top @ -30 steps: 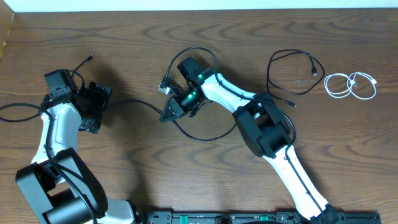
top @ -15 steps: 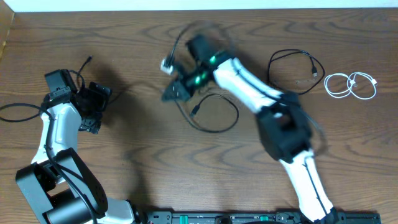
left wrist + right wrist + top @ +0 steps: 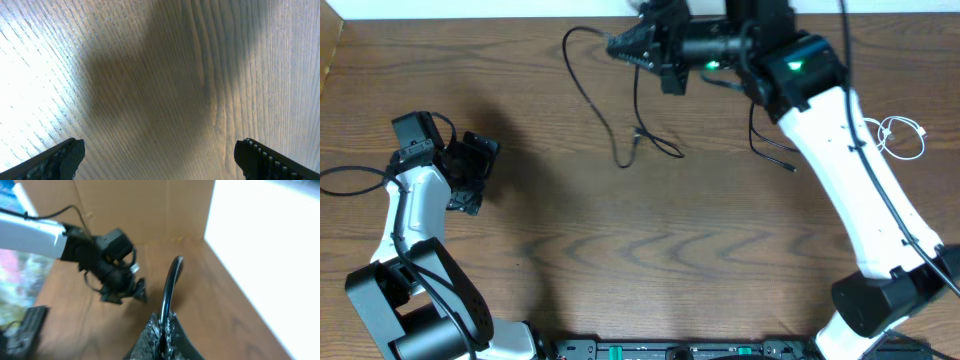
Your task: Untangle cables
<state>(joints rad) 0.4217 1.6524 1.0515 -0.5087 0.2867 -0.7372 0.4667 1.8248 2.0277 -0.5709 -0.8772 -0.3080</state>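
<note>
One black cable (image 3: 588, 92) clamped in right end effector (image 3: 616, 46), left end effector (image 3: 160, 159) apart, white cable (image 3: 897, 137) aside

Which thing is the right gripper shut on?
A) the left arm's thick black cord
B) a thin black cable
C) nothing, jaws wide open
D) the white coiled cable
B: in the right wrist view the right gripper is closed on the thin black cable, which arcs up from between its fingertips. The white coiled cable lies untouched on the table.
</note>
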